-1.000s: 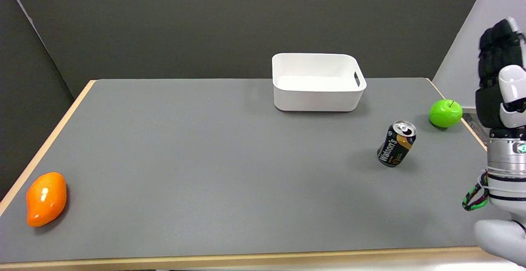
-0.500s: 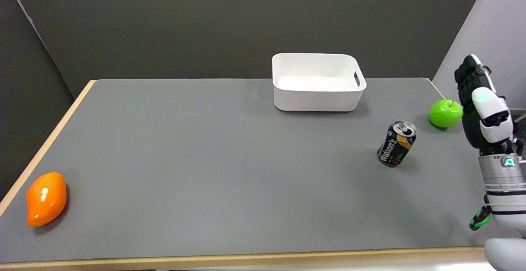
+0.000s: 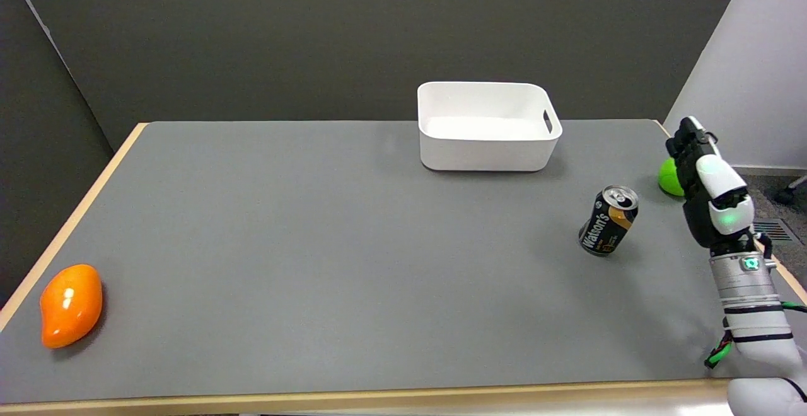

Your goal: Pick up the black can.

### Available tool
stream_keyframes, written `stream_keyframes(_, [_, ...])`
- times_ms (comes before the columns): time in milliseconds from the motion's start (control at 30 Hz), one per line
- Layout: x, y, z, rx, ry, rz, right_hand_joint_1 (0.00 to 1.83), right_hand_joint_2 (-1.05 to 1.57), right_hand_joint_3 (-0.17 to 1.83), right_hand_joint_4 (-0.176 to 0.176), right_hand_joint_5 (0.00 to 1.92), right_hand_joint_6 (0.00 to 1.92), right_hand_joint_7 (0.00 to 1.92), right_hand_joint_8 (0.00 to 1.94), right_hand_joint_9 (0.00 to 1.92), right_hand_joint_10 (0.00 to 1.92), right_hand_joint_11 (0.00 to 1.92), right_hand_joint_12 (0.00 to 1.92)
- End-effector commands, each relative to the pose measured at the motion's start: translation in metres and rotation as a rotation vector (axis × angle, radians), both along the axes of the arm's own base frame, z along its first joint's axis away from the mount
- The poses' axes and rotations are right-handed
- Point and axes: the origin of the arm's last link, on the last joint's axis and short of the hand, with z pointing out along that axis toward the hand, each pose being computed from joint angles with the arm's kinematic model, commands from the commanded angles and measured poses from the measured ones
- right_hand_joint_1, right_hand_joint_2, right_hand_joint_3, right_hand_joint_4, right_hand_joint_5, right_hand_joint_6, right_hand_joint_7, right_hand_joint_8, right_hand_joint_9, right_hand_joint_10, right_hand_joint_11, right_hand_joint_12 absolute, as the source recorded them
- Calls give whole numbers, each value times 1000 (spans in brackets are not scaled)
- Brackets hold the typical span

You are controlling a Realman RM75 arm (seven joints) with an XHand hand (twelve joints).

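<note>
The black can (image 3: pixel 609 220), labelled in white with an orange patch, stands upright on the grey table (image 3: pixel 315 246) at the right. Its silver top faces up. My right hand (image 3: pixel 706 192) is raised to the right of the can, about a can's height away, its fingers pointing up and away. It holds nothing and touches nothing. Its fingers are seen edge-on, so how far apart they stand is unclear.
A green apple (image 3: pixel 668 176) lies behind my hand near the table's right edge, partly hidden by it. A white bin (image 3: pixel 487 127) stands at the back. An orange mango-shaped fruit (image 3: pixel 69 304) lies at the front left.
My right hand has come down and leftward from the picture's right edge toward the can, and now covers part of the apple. The can has not moved.
</note>
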Motion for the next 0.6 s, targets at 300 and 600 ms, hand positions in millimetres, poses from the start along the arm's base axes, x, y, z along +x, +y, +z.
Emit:
stream_keyframes(300, [-46, -13, 16, -74, -80, -232, 220, 619, 802, -100, 29, 286, -1, 208, -1, 163, -1, 492])
stream_keyframes(600, [-60, -16, 7, -67, -109, -286, 241, 577, 816, -87, 30, 283, -1, 202, -1, 175, -1, 513])
